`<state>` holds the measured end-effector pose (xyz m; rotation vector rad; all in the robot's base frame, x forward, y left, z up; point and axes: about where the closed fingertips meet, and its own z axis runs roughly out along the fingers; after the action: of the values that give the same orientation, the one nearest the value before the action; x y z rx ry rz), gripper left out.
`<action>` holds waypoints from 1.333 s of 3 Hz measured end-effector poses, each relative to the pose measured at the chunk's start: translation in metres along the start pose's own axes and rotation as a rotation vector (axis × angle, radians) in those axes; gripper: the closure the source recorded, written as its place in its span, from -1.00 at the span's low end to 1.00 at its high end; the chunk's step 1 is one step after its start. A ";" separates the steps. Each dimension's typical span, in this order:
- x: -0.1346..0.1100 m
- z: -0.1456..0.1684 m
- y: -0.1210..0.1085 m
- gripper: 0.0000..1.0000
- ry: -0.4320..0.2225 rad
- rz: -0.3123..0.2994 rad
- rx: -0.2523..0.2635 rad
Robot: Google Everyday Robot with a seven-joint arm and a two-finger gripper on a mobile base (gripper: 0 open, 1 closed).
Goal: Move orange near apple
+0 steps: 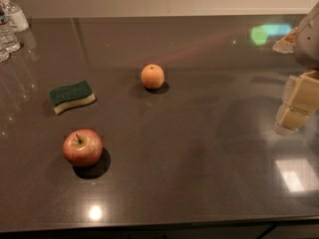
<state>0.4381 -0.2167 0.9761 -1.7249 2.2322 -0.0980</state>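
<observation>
Orange [152, 76]: just left of frame centre, upper half, resting on bench [199, 173], standing free.
Apple [82, 148]: lower left, stem up, on bench; well apart from orange, down-left of it.
Gripper [294, 106]: right edge, mid-height, tan padded, partly cut off by frame edge; well apart from both fruit.
Gripper state: fully open, holding nothing.
Sponge [72, 96]: green top, pale yellow base, left of frame, between orange and apple heights, touching neither.
Bottles [10, 24]: clear plastic, upper left corner.
Bench: dark, glossy, bright light reflections lower centre and right.
</observation>
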 end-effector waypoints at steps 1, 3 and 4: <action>0.000 0.000 0.000 -1.00 0.000 0.000 0.000; -0.011 0.014 -0.016 -1.00 -0.035 0.015 0.017; -0.026 0.036 -0.040 -1.00 -0.082 0.023 0.028</action>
<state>0.4916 -0.1977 0.9571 -1.6579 2.1803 -0.0519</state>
